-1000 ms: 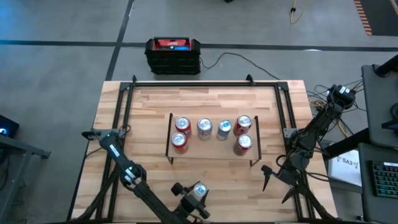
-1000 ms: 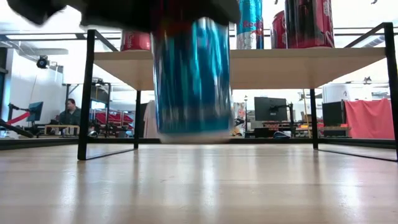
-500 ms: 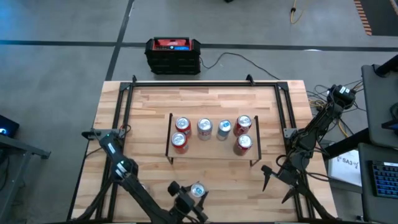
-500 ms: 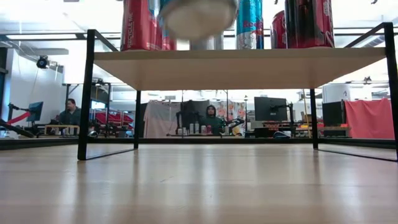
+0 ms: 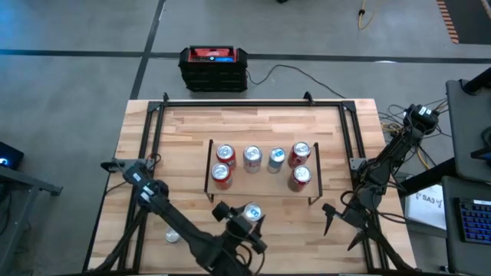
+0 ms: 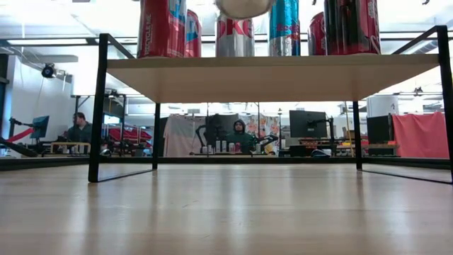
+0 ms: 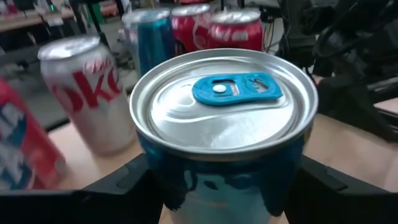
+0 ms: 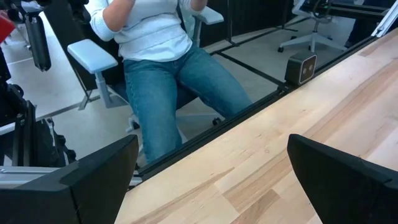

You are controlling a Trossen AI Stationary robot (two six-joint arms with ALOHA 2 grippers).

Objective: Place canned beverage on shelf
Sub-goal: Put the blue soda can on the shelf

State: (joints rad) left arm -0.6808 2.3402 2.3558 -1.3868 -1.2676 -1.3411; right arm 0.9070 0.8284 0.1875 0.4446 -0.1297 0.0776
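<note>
Near the shelf's [image 5: 261,184] front edge, the left end effector [image 5: 247,224] is gripping the blue can [image 7: 224,124] aloft — it could clip the edge, or topple the silver can [image 7: 87,93]. The right end effector [image 5: 341,222] is waiting, open.

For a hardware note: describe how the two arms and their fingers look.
Both arms are dark, slim, jointed links. The left arm has pale bands at its joints. The right arm trails a bundle of cables near its base. The right gripper ends in two black, wedge-shaped fingers; the left gripper's fingers are equally dark, with flat faces.
</note>
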